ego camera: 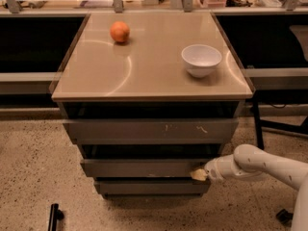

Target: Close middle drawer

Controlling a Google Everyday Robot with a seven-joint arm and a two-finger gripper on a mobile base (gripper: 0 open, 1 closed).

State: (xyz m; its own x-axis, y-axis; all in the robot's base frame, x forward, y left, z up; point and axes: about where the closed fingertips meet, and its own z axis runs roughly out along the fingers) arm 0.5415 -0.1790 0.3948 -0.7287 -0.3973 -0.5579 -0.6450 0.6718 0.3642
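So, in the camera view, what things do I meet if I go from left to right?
From the left: black object on the floor → orange → white bowl. The hand is at the right end of the middle drawer, directly under the bowl, so it has no clear place.

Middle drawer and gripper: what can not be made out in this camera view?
- Camera view, middle drawer inside: dark, shadowed by the scratched drawer above.
- Camera view, gripper at that drawer's right front end: contact too small to tell.
- Camera view, arm: cut by right edge.
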